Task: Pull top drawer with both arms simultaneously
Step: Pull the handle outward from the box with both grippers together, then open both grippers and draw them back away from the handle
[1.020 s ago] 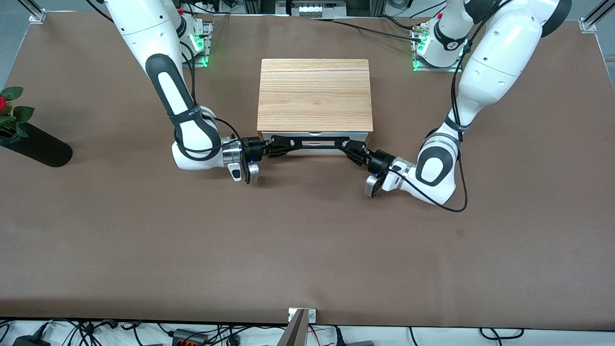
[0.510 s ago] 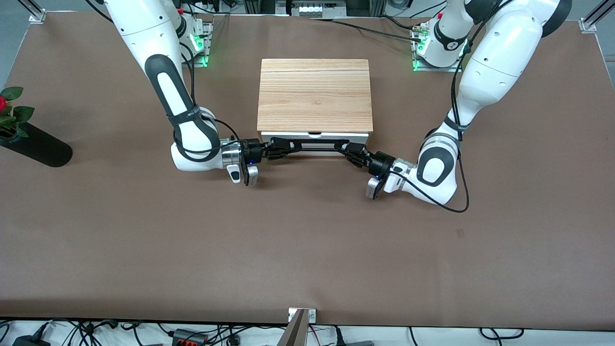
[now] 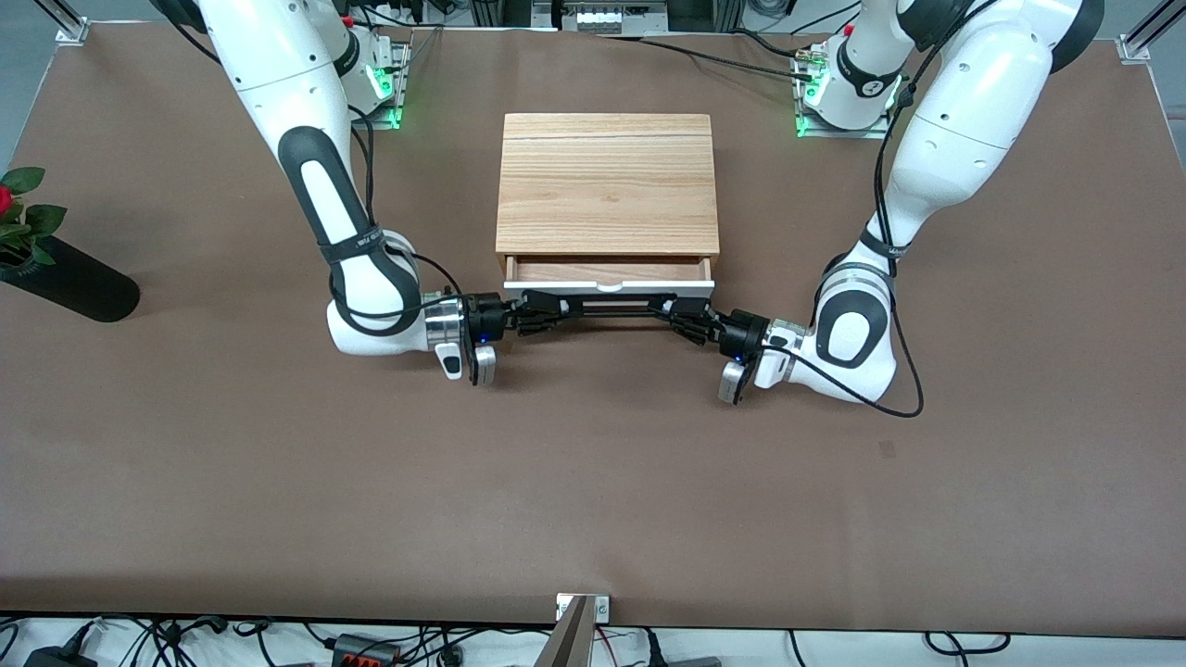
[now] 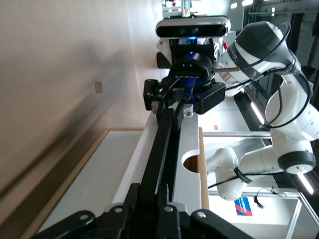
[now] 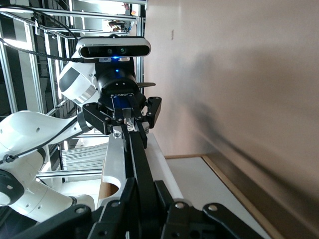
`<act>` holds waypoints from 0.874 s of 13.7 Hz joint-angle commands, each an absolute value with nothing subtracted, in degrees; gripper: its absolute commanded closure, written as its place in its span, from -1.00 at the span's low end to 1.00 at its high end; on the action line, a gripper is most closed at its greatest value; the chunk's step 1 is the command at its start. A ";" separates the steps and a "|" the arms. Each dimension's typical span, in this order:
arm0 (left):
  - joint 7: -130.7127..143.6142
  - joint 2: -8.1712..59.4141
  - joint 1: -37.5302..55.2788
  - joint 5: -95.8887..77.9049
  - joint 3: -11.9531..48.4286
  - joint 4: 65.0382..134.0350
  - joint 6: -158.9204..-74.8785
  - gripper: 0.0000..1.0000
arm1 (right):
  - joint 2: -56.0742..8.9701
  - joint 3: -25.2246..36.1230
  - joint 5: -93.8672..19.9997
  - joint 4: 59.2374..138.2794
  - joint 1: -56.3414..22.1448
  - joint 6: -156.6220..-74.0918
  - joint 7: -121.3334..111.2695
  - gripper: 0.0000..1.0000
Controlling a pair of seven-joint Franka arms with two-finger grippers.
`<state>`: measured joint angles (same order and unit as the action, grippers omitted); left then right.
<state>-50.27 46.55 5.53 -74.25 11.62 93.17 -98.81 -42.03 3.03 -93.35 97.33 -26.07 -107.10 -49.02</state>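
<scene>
the box (image 3: 607,181) has a light wood top with clear grain and a matt finish. the top drawer (image 3: 609,278) has a smooth white front edge, a brown wooden inside and a long black handle (image 3: 607,306) with a dull sheen. the table (image 3: 593,482) is covered in a matt brown sheet, slightly rough-looking. the arms (image 3: 954,120) are glossy white plastic with dark grey matt bands and shiny metal rings at the wrists. the left gripper (image 3: 684,315) and right gripper (image 3: 533,310) look like matt black plastic and metal. in the left wrist view the handle (image 4: 162,149) reflects light softly.
</scene>
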 commanded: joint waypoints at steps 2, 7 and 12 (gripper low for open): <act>-50.10 47.02 5.45 -74.09 11.34 92.64 -98.96 0.78 | -44.30 3.25 -93.78 92.37 -22.32 -107.75 -47.55 0.78; -50.19 48.16 4.92 -73.92 11.34 90.70 -98.88 0.67 | -44.12 3.43 -93.26 92.28 -22.24 -107.75 -48.25 -1.00; -50.71 48.25 4.83 -73.74 11.25 87.82 -98.96 -1.00 | -42.98 5.09 -89.14 92.20 -22.33 -107.75 -47.64 -1.00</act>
<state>-50.20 48.02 5.09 -74.41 11.28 90.27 -99.44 -43.89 4.35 -92.05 92.72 -22.15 -107.77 -48.87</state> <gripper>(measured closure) 0.476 0.101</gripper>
